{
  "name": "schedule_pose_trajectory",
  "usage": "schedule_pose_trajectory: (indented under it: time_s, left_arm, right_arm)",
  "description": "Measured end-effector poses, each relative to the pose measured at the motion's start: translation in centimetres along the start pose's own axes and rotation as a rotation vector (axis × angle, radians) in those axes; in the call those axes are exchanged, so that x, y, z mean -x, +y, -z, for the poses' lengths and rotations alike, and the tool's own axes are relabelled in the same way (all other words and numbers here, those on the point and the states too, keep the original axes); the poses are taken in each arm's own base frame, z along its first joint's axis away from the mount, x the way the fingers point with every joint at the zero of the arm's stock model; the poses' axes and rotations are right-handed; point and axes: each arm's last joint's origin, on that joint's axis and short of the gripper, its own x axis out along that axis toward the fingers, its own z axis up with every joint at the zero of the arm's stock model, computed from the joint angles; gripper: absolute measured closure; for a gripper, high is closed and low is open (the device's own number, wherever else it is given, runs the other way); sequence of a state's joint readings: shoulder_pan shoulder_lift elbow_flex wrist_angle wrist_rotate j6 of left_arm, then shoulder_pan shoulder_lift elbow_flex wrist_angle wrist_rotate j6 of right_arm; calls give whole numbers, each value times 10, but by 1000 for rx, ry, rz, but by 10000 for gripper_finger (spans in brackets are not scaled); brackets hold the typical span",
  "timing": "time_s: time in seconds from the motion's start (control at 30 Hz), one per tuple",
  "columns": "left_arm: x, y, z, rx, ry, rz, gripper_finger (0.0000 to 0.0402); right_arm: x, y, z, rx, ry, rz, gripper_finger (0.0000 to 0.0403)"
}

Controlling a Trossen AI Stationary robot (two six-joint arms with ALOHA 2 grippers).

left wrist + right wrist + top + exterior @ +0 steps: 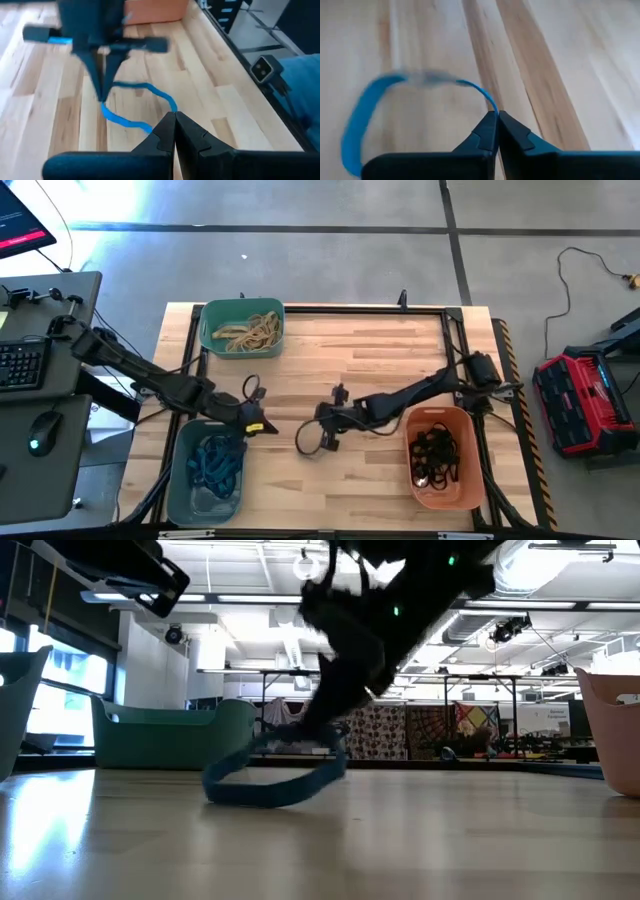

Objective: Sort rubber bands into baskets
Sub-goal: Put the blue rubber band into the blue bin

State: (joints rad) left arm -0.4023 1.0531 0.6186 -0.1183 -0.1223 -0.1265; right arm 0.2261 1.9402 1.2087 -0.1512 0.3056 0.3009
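A blue rubber band (pixel 365 112) lies as a loop on the wooden table near its middle (pixel 300 438), and my right gripper (pixel 497 116) is shut on one end of it. In the low view the band (pixel 270 780) sits under that dark gripper (pixel 335 710). My left gripper (pixel 175 122) is shut and empty, hovering by the far right corner of the grey-blue basket (pixel 180 480), left of the band. The teal-green basket (pixel 208 330) holds tan bands, the grey-blue one blue bands, and the orange basket (pixel 470 480) black bands. My right gripper pinches a single strand of the blue band (pixel 491 106) between its two fingertips. The fingers slant down at it from the table's right side. The pinched end is raised a little (pixel 335 740), while the rest of the loop (pixel 240 790) lies slack on the table.
A desk with a keyboard and mouse (pixel 30 370) stands left of the table. A red case (pixel 590 400) sits on the floor to the right. Bare wood (pixel 350 360) stretches between the three baskets.
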Motion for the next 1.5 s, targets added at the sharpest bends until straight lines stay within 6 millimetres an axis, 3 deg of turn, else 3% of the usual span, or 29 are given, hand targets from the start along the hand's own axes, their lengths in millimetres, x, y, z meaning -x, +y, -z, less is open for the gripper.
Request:
schedule_pose_trajectory:
  time_s: [0.17,0.37,0.67,0.87,1.07,1.3,1.5]
  left_arm:
    - [-16,0,2,48,0,-44,386]
    - [-34,0,4,94,-24,-132,333]
    - [-46,-1,1,147,-75,-132,239]
    - [-51,-2,1,139,-88,-110,217]
    - [-59,-2,7,122,-54,-124,249]
    - [-54,-2,3,69,-72,-116,388]
    - [-48,-1,1,50,-75,-113,399]
  right_arm:
    - [20,24,-18,108,-133,23,401]
    - [40,46,-40,187,-235,26,402]
    - [49,53,-52,221,-279,42,402]
    - [50,55,-53,230,-297,37,403]
    - [50,56,-54,227,-306,34,403]
    - [51,56,-55,222,-314,32,403]
    - [49,55,-51,226,-279,37,376]
